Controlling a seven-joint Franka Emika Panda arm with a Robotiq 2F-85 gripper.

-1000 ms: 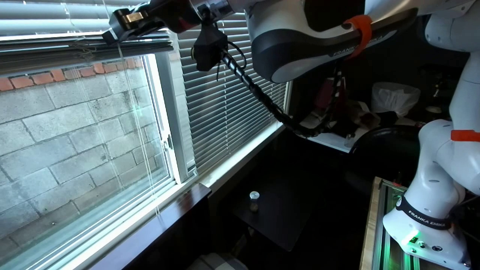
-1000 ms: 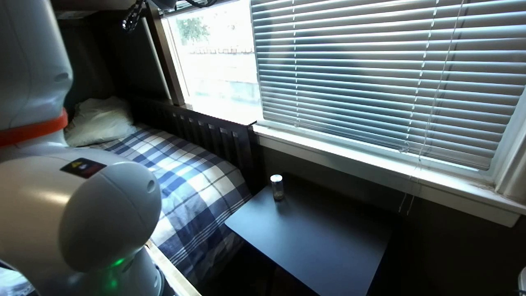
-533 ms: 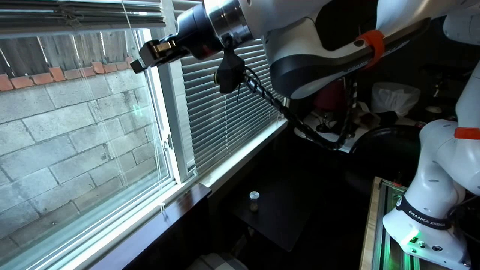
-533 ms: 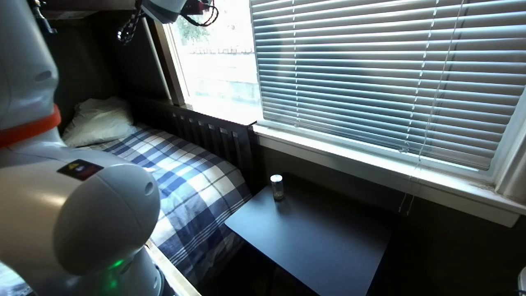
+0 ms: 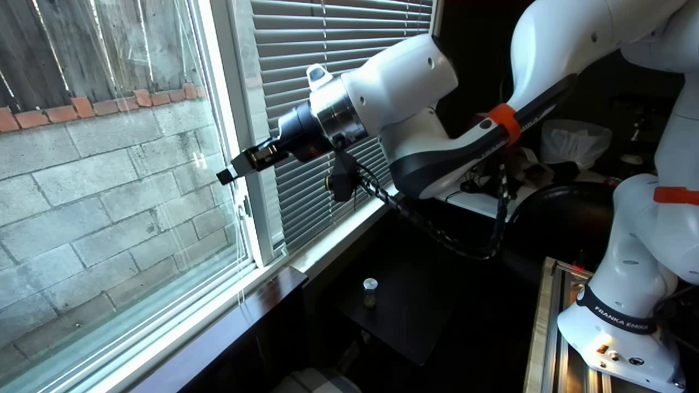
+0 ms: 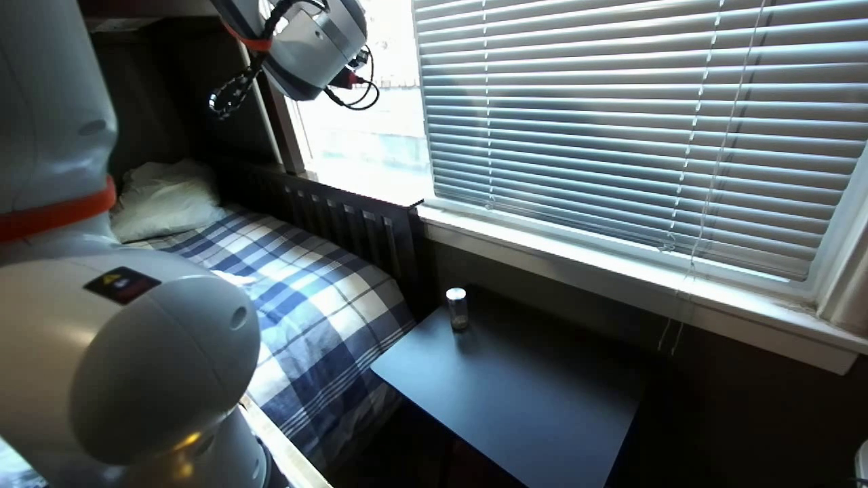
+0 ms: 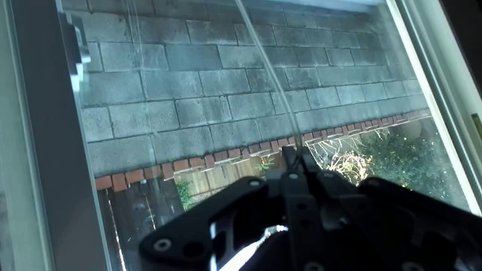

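Thin pale blind cords (image 7: pixel 276 81) run down the wrist view into the tips of my gripper (image 7: pixel 299 153), which is shut on them. In an exterior view the gripper (image 5: pixel 228 174) is in front of the window frame (image 5: pixel 221 109), and the cords hang on below it (image 5: pixel 241 262) towards the sill. The window pane (image 5: pixel 109 164) shows a block wall and a wooden fence outside. The raised blind over this pane is out of view. In an exterior view only the arm's wrist part (image 6: pixel 315 51) shows; the gripper is hidden there.
A lowered blind (image 5: pixel 311 180) covers the neighbouring pane; it also shows in an exterior view (image 6: pixel 576 135). A dark table (image 6: pixel 515 400) bears a small jar with a shiny lid (image 6: pixel 458 308). A bed with a plaid cover (image 6: pixel 305 291) and slatted dark rail (image 6: pixel 352 213) stands by the window.
My gripper has moved down and slightly right with the cords. The blind's gathered slats over the open pane have risen out of view. The base light has turned from green to amber.
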